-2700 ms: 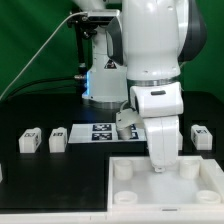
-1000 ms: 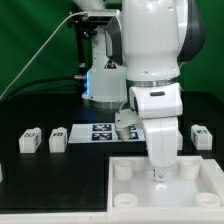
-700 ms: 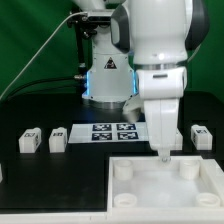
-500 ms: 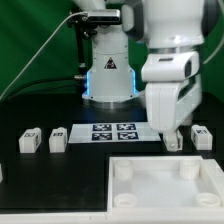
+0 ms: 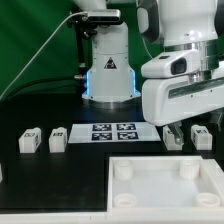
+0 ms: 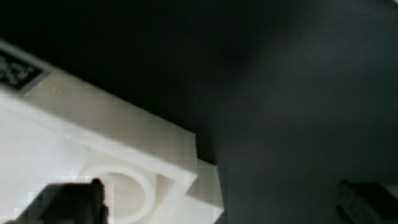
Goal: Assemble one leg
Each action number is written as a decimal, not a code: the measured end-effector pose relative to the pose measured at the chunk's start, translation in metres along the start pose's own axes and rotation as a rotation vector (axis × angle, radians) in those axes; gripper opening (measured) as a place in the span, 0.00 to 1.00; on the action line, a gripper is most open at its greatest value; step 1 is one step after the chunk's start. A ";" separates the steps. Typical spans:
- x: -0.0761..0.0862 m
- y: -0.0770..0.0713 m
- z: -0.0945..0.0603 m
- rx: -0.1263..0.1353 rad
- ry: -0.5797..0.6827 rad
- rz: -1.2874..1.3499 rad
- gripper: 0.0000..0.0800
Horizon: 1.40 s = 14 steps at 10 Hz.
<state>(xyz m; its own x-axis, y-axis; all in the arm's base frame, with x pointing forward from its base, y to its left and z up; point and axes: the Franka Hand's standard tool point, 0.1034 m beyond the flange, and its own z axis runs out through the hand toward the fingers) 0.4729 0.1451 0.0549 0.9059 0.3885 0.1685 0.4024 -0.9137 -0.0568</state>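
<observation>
The gripper (image 5: 194,133) hangs low over the table (image 5: 40,110) on the exterior view's right, just beyond the far right corner of the white panel (image 5: 160,190). Its fingers (image 5: 172,138) are spread wide with nothing between them. The wrist view confirms this: the two dark fingertips (image 6: 71,203) stand far apart, with only the dark table surface and part of the panel in the gap, and one rounded corner of the panel (image 6: 89,140) with its round socket lies beside one of them. One leg (image 5: 201,137) sits on the table at the exterior view's right, near the gripper and appearing between its fingers from this angle; whether it lies directly below them or farther back I cannot tell. It is not gripped. Two more legs (image 5: 30,141) stand side by side on the exterior view's left, well apart from the arm. The marker board (image 5: 112,131) lies flat between those and the gripper, just beyond the panel's far edge.
</observation>
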 end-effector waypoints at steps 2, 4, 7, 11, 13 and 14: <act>-0.006 -0.019 0.004 0.017 -0.018 0.219 0.81; -0.012 -0.046 0.001 0.030 -0.106 0.267 0.81; -0.010 -0.053 0.002 0.054 -0.261 0.300 0.81; -0.018 -0.054 0.001 0.113 -0.619 0.292 0.81; -0.029 -0.061 0.010 0.117 -0.802 0.350 0.81; -0.045 -0.067 0.012 0.126 -0.916 0.343 0.81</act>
<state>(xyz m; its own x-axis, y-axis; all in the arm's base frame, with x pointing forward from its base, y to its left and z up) 0.4070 0.1899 0.0391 0.7064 0.0952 -0.7013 0.0613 -0.9954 -0.0733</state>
